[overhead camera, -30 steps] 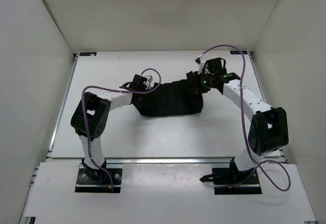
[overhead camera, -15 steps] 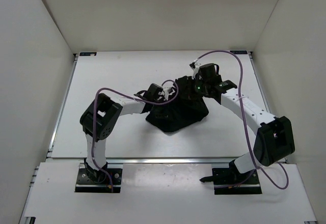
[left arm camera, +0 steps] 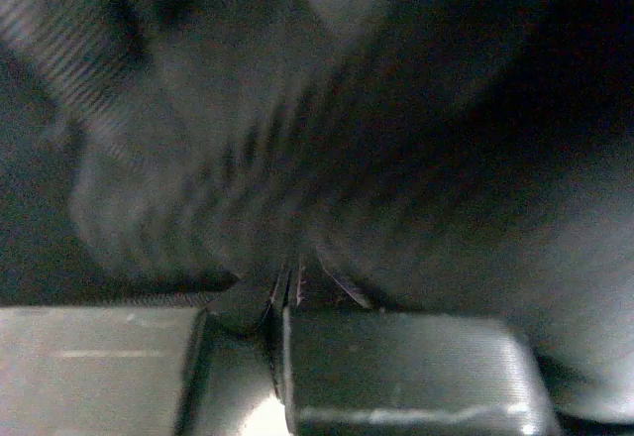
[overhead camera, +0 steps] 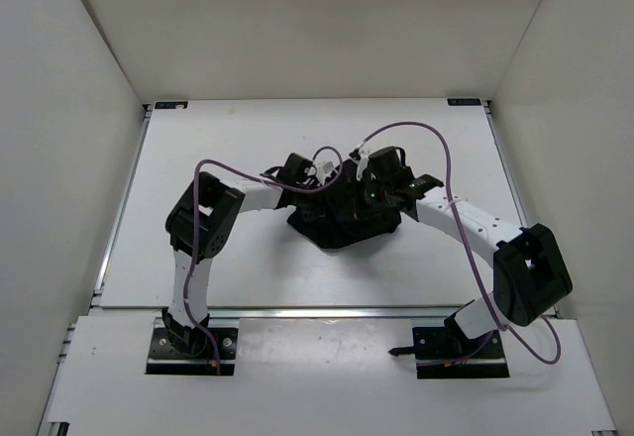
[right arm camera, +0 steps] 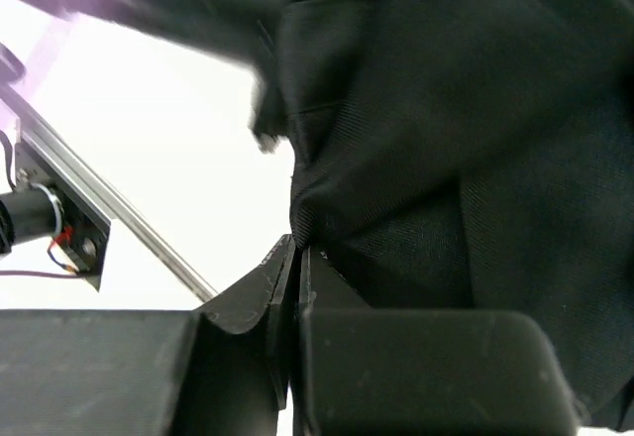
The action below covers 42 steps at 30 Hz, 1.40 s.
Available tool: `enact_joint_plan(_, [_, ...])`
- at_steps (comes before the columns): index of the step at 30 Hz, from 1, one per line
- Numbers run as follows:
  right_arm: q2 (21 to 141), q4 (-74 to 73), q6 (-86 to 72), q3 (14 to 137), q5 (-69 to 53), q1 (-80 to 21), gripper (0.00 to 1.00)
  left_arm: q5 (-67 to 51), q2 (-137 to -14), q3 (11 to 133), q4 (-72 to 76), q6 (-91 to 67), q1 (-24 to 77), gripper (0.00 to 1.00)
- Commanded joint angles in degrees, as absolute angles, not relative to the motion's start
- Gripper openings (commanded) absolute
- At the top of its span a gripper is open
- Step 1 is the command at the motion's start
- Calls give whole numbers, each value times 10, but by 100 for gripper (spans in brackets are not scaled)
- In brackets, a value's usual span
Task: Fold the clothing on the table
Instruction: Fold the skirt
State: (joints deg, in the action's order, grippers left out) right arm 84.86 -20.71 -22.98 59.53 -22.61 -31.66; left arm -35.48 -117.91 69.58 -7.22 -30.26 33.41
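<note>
Left wrist view first: the left gripper has its jaws pressed all but together. A thin fold of the clothing is nipped right between the tips, and ribbed black cloth fills almost everything beyond them. Over on the right wrist camera it's the same story. The right gripper is clamped tight with a pointed corner of the garment caught at its tips. Dark fabric drapes away to the right, and to the left the white table shows bright, its metal rail running diagonally past. Pull out to the top external view and both grippers sit over the middle of the table, near each other but a little apart. The clothing is gathered into a bunched black heap beneath and between them, its lower point toward the near edge. Thin purple cables arch above them, and white walls box in the tabletop on three sides.
</note>
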Motion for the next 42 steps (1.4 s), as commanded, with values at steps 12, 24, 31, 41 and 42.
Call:
enact_joint_plan(12, [841, -151, -224, 588, -271, -292, 0, -367, -1018, 622, -52, -321, 268, 13])
enact_joint_plan(24, [902, -161, -203, 662, -274, -302, 0, -291, -885, 466, -90, -293, 216, 13])
enact_joint_plan(31, [938, -135, -206, 669, -288, -330, 0, -296, -906, 464, -95, -285, 218, 13])
enact_joint_plan(41, [981, -149, -205, 713, -305, -352, 60, -301, -912, 456, -91, -280, 200, 13])
enact_joint_plan(42, [968, -149, -205, 709, -290, -350, 92, -307, -909, 456, -92, -282, 197, 12])
